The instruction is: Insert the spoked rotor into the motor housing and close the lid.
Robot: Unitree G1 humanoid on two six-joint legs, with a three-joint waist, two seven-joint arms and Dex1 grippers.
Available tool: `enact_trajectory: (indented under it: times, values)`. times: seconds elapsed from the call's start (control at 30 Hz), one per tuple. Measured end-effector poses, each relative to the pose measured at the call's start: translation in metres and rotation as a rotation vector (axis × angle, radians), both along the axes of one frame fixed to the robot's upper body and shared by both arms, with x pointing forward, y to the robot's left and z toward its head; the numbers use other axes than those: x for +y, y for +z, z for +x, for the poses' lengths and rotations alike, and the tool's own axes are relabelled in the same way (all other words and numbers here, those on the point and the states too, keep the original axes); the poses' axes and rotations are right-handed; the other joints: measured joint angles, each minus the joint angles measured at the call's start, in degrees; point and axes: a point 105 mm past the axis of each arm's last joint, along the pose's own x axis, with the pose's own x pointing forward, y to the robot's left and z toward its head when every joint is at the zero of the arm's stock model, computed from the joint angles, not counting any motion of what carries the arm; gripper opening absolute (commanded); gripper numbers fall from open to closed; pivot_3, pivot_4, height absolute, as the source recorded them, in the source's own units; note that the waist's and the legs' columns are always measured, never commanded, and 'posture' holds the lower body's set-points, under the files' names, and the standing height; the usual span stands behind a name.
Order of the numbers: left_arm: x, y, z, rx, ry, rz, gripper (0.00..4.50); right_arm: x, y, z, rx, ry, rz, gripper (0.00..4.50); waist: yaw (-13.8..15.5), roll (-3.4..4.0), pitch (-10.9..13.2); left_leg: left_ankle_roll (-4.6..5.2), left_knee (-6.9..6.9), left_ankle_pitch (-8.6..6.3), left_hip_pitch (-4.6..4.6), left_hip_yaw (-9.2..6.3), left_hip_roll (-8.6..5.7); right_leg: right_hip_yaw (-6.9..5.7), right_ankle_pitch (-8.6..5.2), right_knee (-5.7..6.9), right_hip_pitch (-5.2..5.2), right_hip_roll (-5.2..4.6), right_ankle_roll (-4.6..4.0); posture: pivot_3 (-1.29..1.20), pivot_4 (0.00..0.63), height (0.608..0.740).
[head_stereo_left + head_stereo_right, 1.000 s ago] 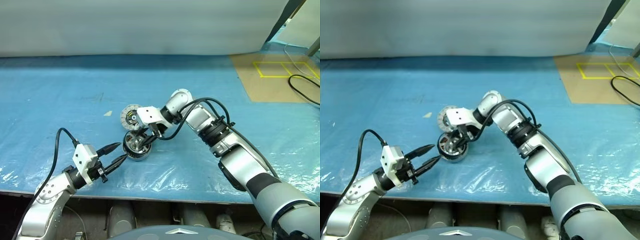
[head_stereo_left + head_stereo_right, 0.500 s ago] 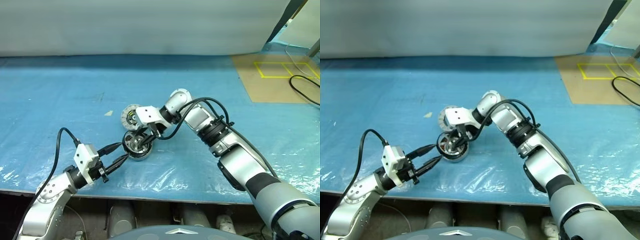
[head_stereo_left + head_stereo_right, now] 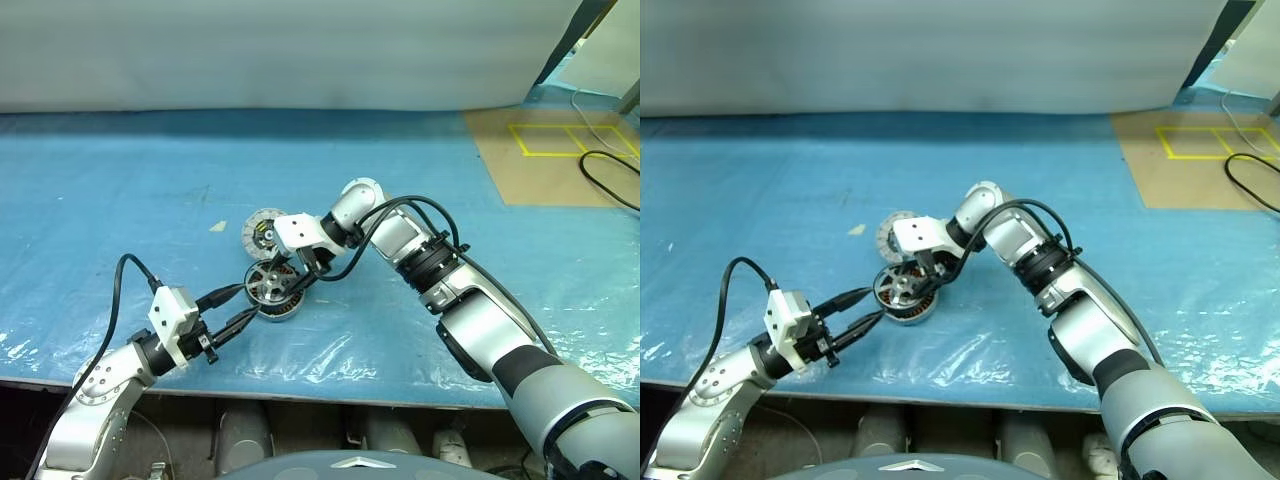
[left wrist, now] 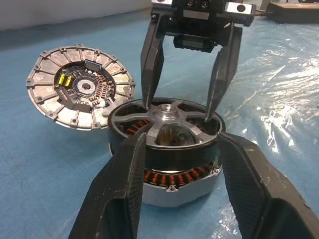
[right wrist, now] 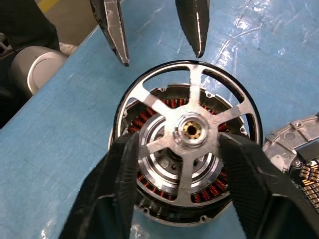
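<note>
The rotor [image 5: 192, 132] sits on the housing [image 4: 174, 191], its rim raised above the copper windings on one side, so it looks tilted and not yet fully seated. The right hand [image 3: 297, 277] reaches in at a slant from the far right side, angled down to the rotor, fingers spread and straddling the spokes with no firm pinch visible. The left hand [image 3: 232, 307] lies level just beside the housing on the near side, fingers spread to either side of the casing, not clearly touching. The lid [image 4: 79, 87] lies open on the tabletop [image 3: 120, 190], touching the housing's far side; the right hand is nearer to it, so closing probably falls to that arm
</note>
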Motion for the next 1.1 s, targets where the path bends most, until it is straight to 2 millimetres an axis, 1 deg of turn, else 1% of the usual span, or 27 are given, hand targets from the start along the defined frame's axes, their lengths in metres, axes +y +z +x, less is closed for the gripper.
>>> enact_trajectory:
  times: [0.27, 0.53, 0.6, 0.73, 0.83, 0.87, 0.9, 0.93, 1.03, 1.1]
  values:
    - [0.0, 0.0, 0.001, 0.0, 0.0, 0.0, 2.38, 0.0, 0.001, -0.001, 0.001, 0.005, 0.002, 2.55, 0.0, 0.0, 0.0, 0.0, 0.0, 0.0, 0.0, 0.0, 0.0, 0.0, 0.0, 0.0, 0.0, 0.0, 0.0, 0.0, 0.15, 0.74]
    - [0.001, -0.001, 0.001, 0.002, -0.001, 0.0, 2.38, 0.005, 0.006, -0.003, 0.002, 0.01, 0.028, 2.55, 0.0, 0.0, 0.0, 0.0, 0.0, 0.0, 0.01, 0.0, 0.0, 0.0, 0.0, 0.0, 0.0, 0.0, 0.0, 0.0, 0.15, 0.74]
    - [0.001, -0.001, 0.002, 0.003, -0.003, 0.0, 2.38, 0.008, 0.012, -0.002, -0.007, 0.007, 0.035, 2.55, 0.0, 0.0, 0.0, 0.0, 0.0, 0.0, 0.01, 0.0, 0.01, 0.0, 0.0, 0.01, 0.0, 0.0, 0.0, 0.0, 0.15, 0.74]
    - [0.001, -0.001, 0.003, -0.002, -0.003, -0.004, 2.38, 0.013, 0.035, 0.001, -0.015, -0.04, 0.123, 2.55, 0.0, 0.0, 0.0, 0.0, 0.0, 0.0, 0.0, 0.0, 0.0, 0.0, 0.0, 0.0, 0.0, 0.0, 0.0, 0.0, 0.15, 0.74]
    - [0.001, -0.001, 0.003, -0.004, -0.002, -0.007, 2.38, 0.012, 0.045, 0.001, -0.002, -0.09, 0.179, 1.94, 0.1, -0.01, 0.0, -0.04, -0.01, 0.02, 0.0, 0.0, 0.0, 0.0, 0.0, -0.01, 0.0, 0.0, 0.01, 0.0, 0.15, 0.74]
    - [0.001, -0.001, 0.003, -0.005, -0.001, -0.01, 2.38, 0.009, 0.045, -0.001, 0.016, -0.114, 0.207, 1.61, 0.3, -0.03, 0.0, -0.06, -0.01, 0.03, 0.0, -0.01, -0.01, 0.0, 0.0, -0.02, 0.02, 0.0, 0.01, 0.0, 0.15, 0.74]
    - [0.001, -0.001, 0.003, -0.003, 0.002, -0.01, 2.38, 0.007, 0.043, -0.002, 0.035, -0.131, 0.217, 1.3, 0.3, -0.04, 0.0, -0.07, -0.01, 0.03, 0.01, -0.01, -0.01, 0.0, 0.0, -0.02, 0.04, 0.0, 0.01, 0.0, 0.15, 0.74]
    - [0.002, -0.002, 0.002, 0.0, 0.005, -0.01, 2.38, 0.005, 0.04, -0.004, 0.08, -0.165, 0.24, 0.94, 0.3, -0.04, 0.0, -0.09, -0.01, 0.05, 0.02, -0.01, -0.02, 0.0, 0.01, -0.03, 0.05, 0.0, 0.02, 0.0, 0.15, 0.74]
    - [0.007, -0.003, 0.0, 0.007, 0.02, -0.007, 2.38, 0.001, 0.031, -0.006, 0.21, -0.263, 0.294, 0.02, 0.1, -0.04, 0.0, -0.09, -0.01, 0.04, 0.08, -0.01, 0.0, 0.01, 0.01, 0.0, 0.05, 0.01, 0.02, 0.0, 0.15, 0.74]
    - [0.01, -0.001, 0.001, 0.002, 0.024, -0.007, 2.38, 0.001, 0.031, -0.005, 0.254, -0.302, 0.335, 0.02, 0.0, -0.03, 0.0, -0.09, -0.03, 0.03, 0.16, -0.01, 0.01, 0.01, 0.01, 0.03, 0.07, 0.03, 0.02, 0.0, 0.15, 0.74]
